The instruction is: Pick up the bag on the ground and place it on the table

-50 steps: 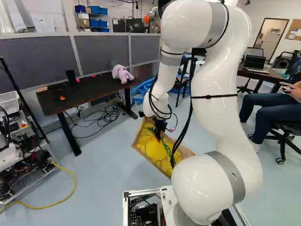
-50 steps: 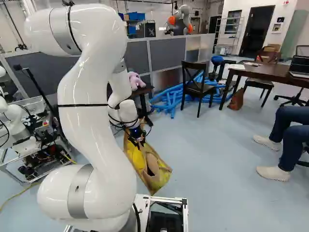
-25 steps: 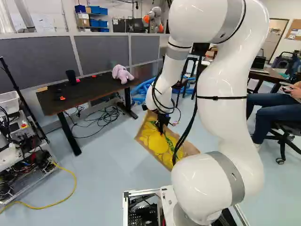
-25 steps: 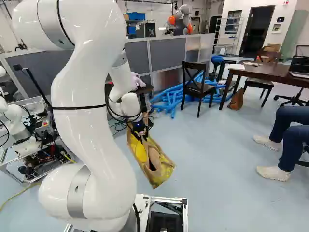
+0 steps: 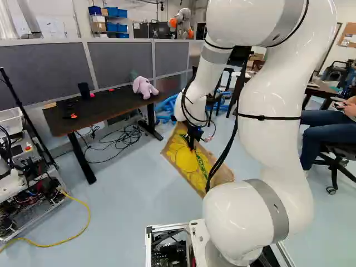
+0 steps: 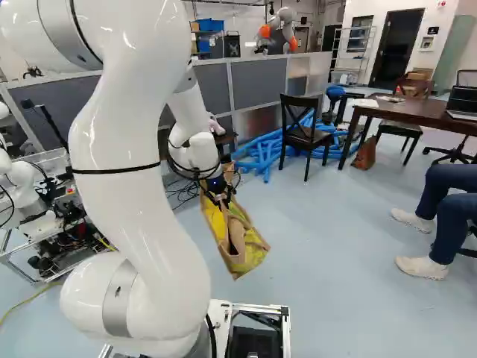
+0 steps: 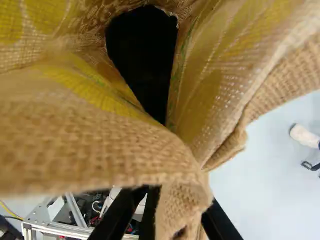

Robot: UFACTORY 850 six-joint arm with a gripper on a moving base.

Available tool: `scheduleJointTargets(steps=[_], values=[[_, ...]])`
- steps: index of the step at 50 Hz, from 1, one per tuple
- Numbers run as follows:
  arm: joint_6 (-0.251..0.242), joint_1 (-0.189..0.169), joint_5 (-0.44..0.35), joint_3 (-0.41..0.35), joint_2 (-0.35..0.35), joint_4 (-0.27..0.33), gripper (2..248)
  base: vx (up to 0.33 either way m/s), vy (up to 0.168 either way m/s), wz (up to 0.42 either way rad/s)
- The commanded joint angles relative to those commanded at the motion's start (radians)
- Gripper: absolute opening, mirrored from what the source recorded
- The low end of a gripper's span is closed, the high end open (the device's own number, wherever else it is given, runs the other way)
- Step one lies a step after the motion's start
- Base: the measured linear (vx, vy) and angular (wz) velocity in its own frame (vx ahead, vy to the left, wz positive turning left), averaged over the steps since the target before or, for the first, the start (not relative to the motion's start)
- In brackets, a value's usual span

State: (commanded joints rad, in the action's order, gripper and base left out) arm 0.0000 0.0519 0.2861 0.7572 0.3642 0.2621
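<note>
Left base view: note dark desk [image 5: 78,114] at 10 o'clock, bearing pink plush toy [image 5: 144,88] and black container [image 5: 84,90]. Toward 9 o'clock, find black cables [image 5: 119,139] tangled on the floor between desk and burlap bag [image 5: 189,167]. At 8 o'clock, note equipment frame [image 5: 39,200] with yellow cable [image 5: 87,219] trailing beside it.

Right base view: locate black chair [image 6: 309,136] at 2 o'clock, with blue tubes [image 6: 261,156] piled just beside it toward 1 o'clock. Farther out at 2 o'clock, find brown table [image 6: 402,108] carrying laptop [image 6: 463,103].

Refer to left base view for gripper [image 5: 192,146], positioned over the yellow-printed face of the bag, just off center toward 5 o'clock. In wrist view, see both fingers drawn in on a bunched fold of burlap, pinching bag fabric from two sides. Ahead of the fingers, see bag mouth gaping, dark inside. Bag tilted in both base views; cannot tell whether touching the floor.

Surface: smooth, pale blue-gray floor [image 6: 335,253]. Room: gray partition [image 5: 61,67] behind desk, with another robot [image 6: 279,30] beyond at 12 o'clock in right base view.
</note>
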Motion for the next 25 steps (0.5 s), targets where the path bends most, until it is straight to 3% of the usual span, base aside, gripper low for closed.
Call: scheduleJointTargets(steps=[25], values=[[0.0,-0.01,0.116,0.056,-0.041,-0.094,21,0.0,0.0,0.0]])
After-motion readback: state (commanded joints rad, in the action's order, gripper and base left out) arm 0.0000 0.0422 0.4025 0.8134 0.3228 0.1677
